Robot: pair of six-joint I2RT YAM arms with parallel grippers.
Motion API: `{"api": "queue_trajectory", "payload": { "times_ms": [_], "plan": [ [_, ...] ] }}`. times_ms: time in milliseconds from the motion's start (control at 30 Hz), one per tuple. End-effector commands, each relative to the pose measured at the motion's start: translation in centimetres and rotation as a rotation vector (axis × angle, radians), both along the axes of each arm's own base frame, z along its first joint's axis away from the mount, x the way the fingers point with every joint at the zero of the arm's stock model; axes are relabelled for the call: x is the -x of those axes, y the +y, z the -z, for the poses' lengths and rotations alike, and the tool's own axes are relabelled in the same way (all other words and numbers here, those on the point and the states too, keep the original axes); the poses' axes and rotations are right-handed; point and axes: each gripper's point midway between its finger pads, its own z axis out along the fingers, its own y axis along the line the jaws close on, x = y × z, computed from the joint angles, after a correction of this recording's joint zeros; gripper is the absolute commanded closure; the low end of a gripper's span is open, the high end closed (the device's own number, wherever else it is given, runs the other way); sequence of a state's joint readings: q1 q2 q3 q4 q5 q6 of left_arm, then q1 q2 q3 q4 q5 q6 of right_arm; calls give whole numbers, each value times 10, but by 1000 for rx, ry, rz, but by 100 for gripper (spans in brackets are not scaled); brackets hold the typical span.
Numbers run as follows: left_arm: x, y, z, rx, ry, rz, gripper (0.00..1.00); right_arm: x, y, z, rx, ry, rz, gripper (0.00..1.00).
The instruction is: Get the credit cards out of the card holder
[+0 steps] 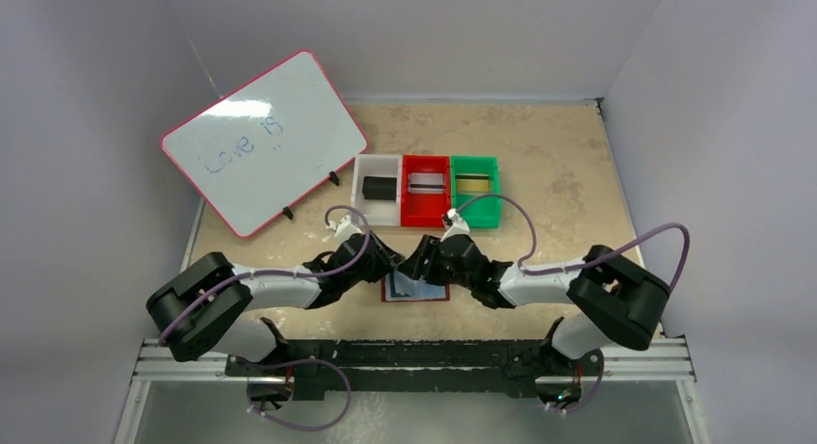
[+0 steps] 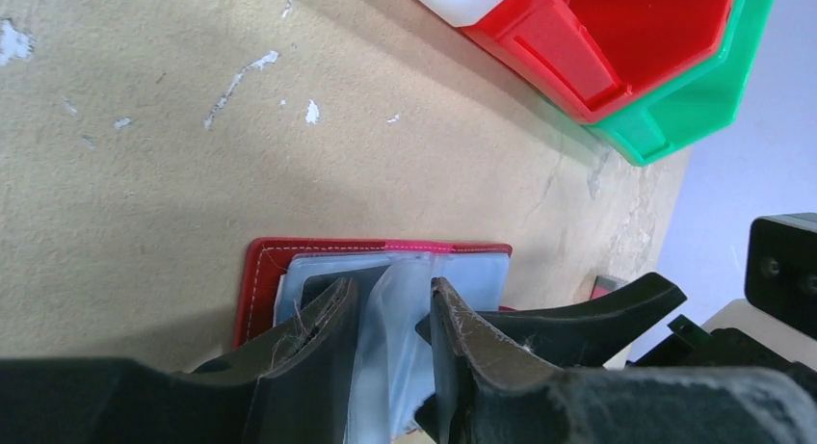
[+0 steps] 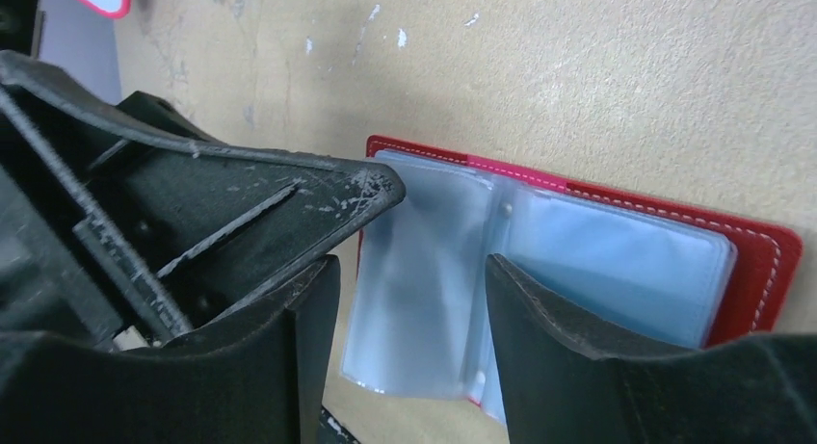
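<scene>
The dark red card holder (image 1: pixel 418 291) lies open near the table's front edge, its pale blue sleeves (image 3: pixel 617 266) facing up. My left gripper (image 2: pixel 392 288) is slightly open, with a loose raised sleeve (image 2: pixel 400 319) standing between its fingers. A dark shape (image 2: pixel 323 280), seemingly a black card, shows inside the holder's left sleeve. My right gripper (image 3: pixel 409 271) is open wider, straddling a lifted sleeve (image 3: pixel 424 261) that looks empty. Both grippers (image 1: pixel 390 261) (image 1: pixel 426 256) meet tip to tip above the holder. A black card (image 1: pixel 380 187), a silver-grey card (image 1: pixel 426 183) and a gold card (image 1: pixel 471 183) lie in bins behind.
A white bin (image 1: pixel 363 165), a red bin (image 1: pixel 409 213) and a green bin (image 1: pixel 496 208) stand in a row just beyond the holder. A pink-framed whiteboard (image 1: pixel 265 141) leans at the back left. Walls close in on the table on three sides.
</scene>
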State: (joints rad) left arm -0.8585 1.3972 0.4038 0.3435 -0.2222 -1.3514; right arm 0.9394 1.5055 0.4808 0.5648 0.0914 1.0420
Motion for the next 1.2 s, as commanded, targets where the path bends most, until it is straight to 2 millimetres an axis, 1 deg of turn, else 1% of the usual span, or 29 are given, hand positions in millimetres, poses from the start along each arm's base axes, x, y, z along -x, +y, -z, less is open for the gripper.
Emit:
{"api": "queue_trajectory", "payload": {
  "times_ms": [0,100,167,400,500,633,767,867,967,1167],
  "plan": [
    [2,-21,-19,79,-18,66,67,-12,-6,-31,-52,-96,48,39],
    [4,-27,-25,102,-25,101,67,-11,-14,-38,-55,-108,72,38],
    [6,-34,-28,116,-25,130,67,-8,-21,-39,-47,-92,92,38],
    [14,-57,-40,167,-27,226,67,-12,-68,-38,38,-54,298,38],
    [16,-65,-42,163,-34,250,67,-12,-84,-40,70,-50,360,38],
    [21,-80,-36,151,-19,291,66,-11,-98,-43,92,-43,416,38],
    [26,-87,-15,119,27,304,66,-10,-103,-44,101,-40,432,38],
    [31,-94,-6,116,43,315,66,-9,-105,-45,100,-38,436,38],
    [33,-102,-10,114,31,331,63,-8,-110,-45,104,-30,454,38],
    [35,-111,-25,62,-11,365,48,-6,-118,-49,95,-41,476,38]
  ]
}}
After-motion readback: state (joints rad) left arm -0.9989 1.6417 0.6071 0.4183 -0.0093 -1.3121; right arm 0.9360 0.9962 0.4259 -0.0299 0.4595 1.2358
